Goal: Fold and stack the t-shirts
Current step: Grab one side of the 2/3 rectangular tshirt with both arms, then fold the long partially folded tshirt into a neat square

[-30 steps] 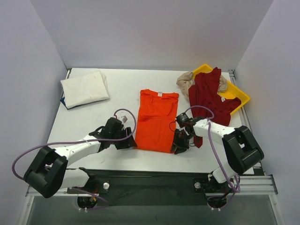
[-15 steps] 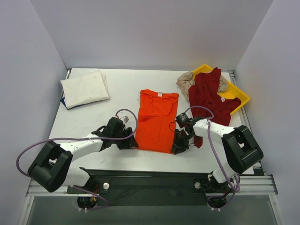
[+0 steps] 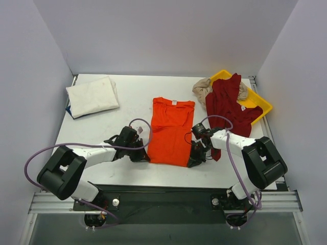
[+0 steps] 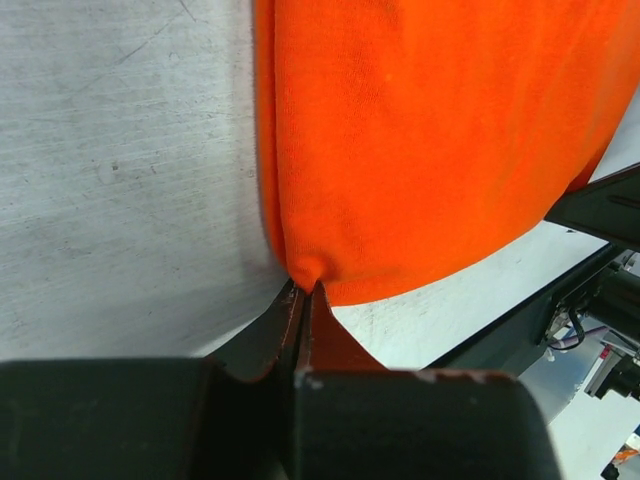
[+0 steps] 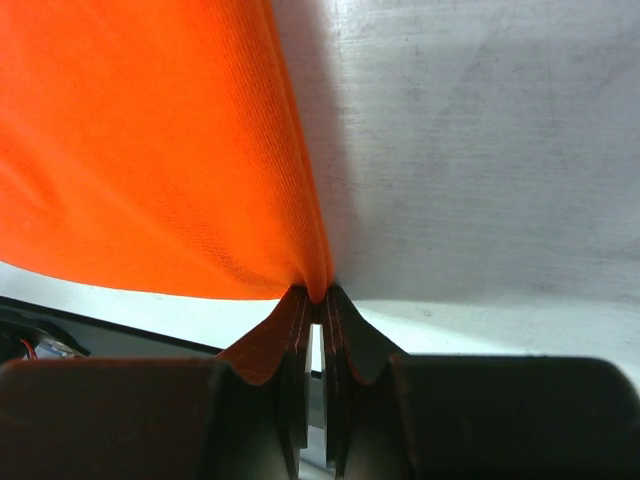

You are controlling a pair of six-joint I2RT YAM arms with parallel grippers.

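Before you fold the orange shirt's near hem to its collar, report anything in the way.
Nothing visible. The left tool and right tool are shut on the near corners of the orange shirt; its top is bare up to the collar. The dark red shirt lies apart, to its right.

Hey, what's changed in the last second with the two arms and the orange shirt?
The left gripper slid right to the near left corner of the orange t-shirt and shut on it. The right gripper, already at the near right corner, shut there too. The shirt itself, the folded white t-shirt, and the dark red t-shirt and beige t-shirt at the yellow tray stayed put.
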